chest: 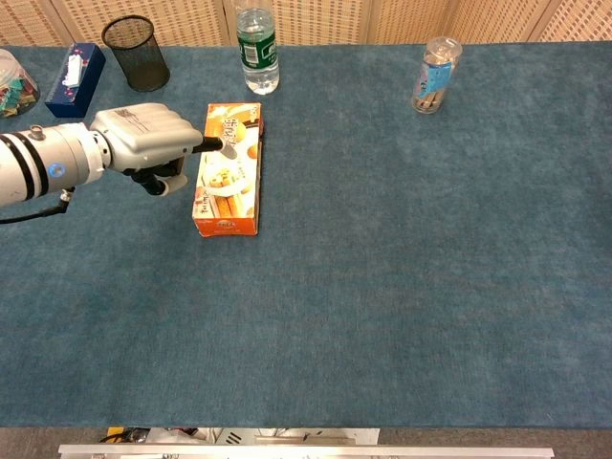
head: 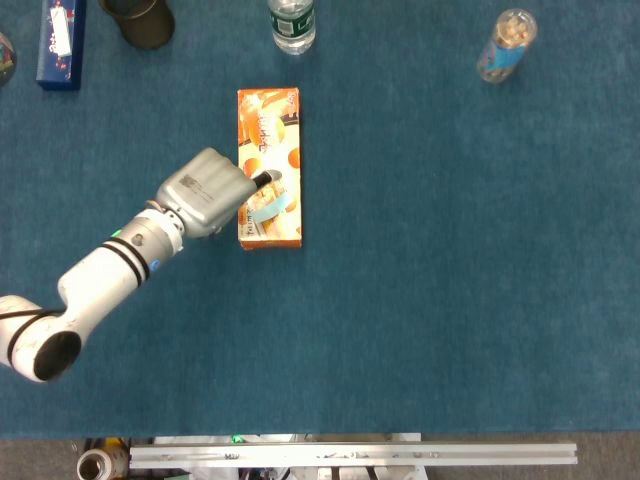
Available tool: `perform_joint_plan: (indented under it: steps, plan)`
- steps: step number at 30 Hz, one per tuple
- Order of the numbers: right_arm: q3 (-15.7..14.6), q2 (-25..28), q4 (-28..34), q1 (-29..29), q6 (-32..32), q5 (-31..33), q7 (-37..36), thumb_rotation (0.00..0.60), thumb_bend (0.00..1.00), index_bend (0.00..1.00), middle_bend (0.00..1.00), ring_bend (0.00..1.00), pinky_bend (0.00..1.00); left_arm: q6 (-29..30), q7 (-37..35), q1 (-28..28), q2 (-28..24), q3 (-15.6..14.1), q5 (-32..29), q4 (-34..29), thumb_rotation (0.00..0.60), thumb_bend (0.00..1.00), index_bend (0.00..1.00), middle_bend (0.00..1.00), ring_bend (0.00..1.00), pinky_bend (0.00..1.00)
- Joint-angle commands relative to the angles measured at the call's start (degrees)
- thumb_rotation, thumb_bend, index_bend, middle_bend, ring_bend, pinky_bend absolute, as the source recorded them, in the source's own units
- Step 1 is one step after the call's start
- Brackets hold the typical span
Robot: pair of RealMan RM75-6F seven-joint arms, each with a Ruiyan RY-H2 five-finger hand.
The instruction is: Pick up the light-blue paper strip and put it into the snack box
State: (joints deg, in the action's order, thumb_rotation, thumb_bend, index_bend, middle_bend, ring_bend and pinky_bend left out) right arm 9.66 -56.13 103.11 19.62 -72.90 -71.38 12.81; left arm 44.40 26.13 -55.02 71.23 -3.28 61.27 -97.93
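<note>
The orange snack box lies flat on the blue table, also seen in the chest view. The light-blue paper strip lies curled inside the box, in its near half. My left hand is just left of the box, and one dark fingertip reaches over the box's left edge just above the strip. The chest view shows the same hand beside the box with nothing gripped. My right hand is in neither view.
Along the far edge stand a green-labelled water bottle, a black mesh cup, a dark blue box and a clear jar at the right. Blue cloth covers the whole table.
</note>
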Motion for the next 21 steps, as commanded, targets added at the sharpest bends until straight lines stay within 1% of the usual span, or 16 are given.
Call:
perform_joint_plan:
  steps: [1, 3, 4, 5, 7, 8, 9, 10, 11, 12, 13, 14, 16, 19, 21]
  plan:
    - [-0.2, 0.5, -0.1, -0.9, -0.5, 0.3, -0.8, 0.6, 0.61, 0.31, 0.82, 0.92, 1.0, 4.2, -3.5, 3.2, -1.9, 0.6, 2.9, -1.1, 0.6, 0.95, 0.1, 0.9, 0.95, 0.97]
    - [-0.5, 0.9, -0.3, -1.5, -0.5, 0.8, -1.2, 0.6, 0.58, 0.31, 0.8, 0.88, 1.0, 7.3, -5.6, 5.5, -2.8, 0.5, 4.7, -1.2, 0.6, 0.87, 0.09, 0.85, 0.89, 0.92]
    - [-0.9, 1.2, -0.3, -1.9, -0.3, 1.3, -1.4, 0.6, 0.55, 0.31, 0.78, 0.85, 1.0, 9.5, -7.0, 7.1, -3.4, 0.5, 5.7, -1.3, 0.6, 0.82, 0.08, 0.82, 0.85, 0.88]
    - [-1.1, 1.5, -0.4, -2.3, -0.2, 1.7, -1.6, 0.6, 0.51, 0.31, 0.76, 0.83, 1.0, 11.1, -8.0, 8.4, -3.8, 0.4, 6.4, -1.2, 0.6, 0.77, 0.08, 0.79, 0.82, 0.85]
    - [-1.4, 2.1, -0.4, -3.1, 0.1, 2.7, -2.4, 0.6, 0.39, 0.31, 0.71, 0.76, 1.0, 14.9, -10.0, 11.3, -4.9, 0.3, 7.5, -1.0, 0.6, 0.67, 0.08, 0.72, 0.73, 0.79]
    - [-1.6, 2.4, -0.3, -3.4, 0.2, 3.0, -3.1, 0.6, 0.33, 0.31, 0.67, 0.72, 0.97, 16.5, -10.9, 12.6, -5.3, 0.2, 7.9, -0.9, 0.6, 0.64, 0.08, 0.7, 0.71, 0.77]
    - [-1.8, 2.7, -0.3, -3.7, 0.5, 3.1, -3.8, 0.6, 0.29, 0.31, 0.63, 0.66, 0.9, 18.0, -11.8, 13.9, -5.7, 0.2, 8.2, -0.7, 0.6, 0.59, 0.08, 0.66, 0.66, 0.74]
    - [-2.0, 3.0, -0.4, -4.1, 0.7, 3.2, -4.9, 0.6, 0.26, 0.31, 0.59, 0.61, 0.82, 20.0, -12.9, 15.7, -6.3, 0.1, 8.5, -0.5, 0.6, 0.55, 0.08, 0.62, 0.61, 0.71]
    - [-2.1, 3.1, -0.6, -4.4, 0.6, 3.0, -5.7, 0.6, 0.26, 0.31, 0.57, 0.57, 0.75, 21.5, -13.8, 17.0, -6.6, 0.0, 8.7, -0.3, 0.6, 0.51, 0.08, 0.59, 0.57, 0.67]
    - [-2.3, 3.1, -1.0, -4.9, 0.5, 2.4, -7.0, 0.6, 0.25, 0.31, 0.53, 0.53, 0.66, 23.4, -15.1, 18.8, -7.0, -0.1, 8.9, 0.0, 0.6, 0.48, 0.08, 0.55, 0.53, 0.61]
    - [-2.6, 3.1, -1.4, -5.2, 0.5, 1.7, -8.1, 0.6, 0.25, 0.31, 0.5, 0.49, 0.6, 25.0, -16.1, 20.2, -7.2, -0.1, 8.9, 0.3, 0.6, 0.46, 0.08, 0.51, 0.49, 0.55]
    - [-2.8, 3.2, -1.9, -5.5, 0.4, 0.9, -9.3, 0.6, 0.25, 0.31, 0.48, 0.47, 0.55, 26.6, -17.1, 21.7, -7.4, -0.1, 9.0, 0.6, 0.6, 0.46, 0.08, 0.48, 0.46, 0.49]
    - [-3.2, 2.6, -3.5, -6.5, -1.2, -0.9, -10.8, 0.6, 0.25, 0.31, 0.46, 0.44, 0.51, 30.6, -19.7, 25.3, -7.2, -0.2, 9.3, 1.6, 0.6, 0.45, 0.08, 0.43, 0.41, 0.42]
    - [-3.7, 0.9, -6.2, -8.2, -5.2, -4.2, -11.6, 0.6, 0.25, 0.31, 0.45, 0.43, 0.5, 36.4, -23.3, 30.4, -6.7, -0.7, 11.1, 3.7, 0.6, 0.44, 0.08, 0.4, 0.37, 0.38]
    - [-4.2, 0.3, -6.9, -9.1, -6.8, -5.5, -11.6, 0.6, 0.25, 0.31, 0.45, 0.43, 0.5, 39.6, -24.9, 33.2, -6.2, -0.9, 12.1, 5.2, 0.6, 0.44, 0.08, 0.39, 0.37, 0.37]
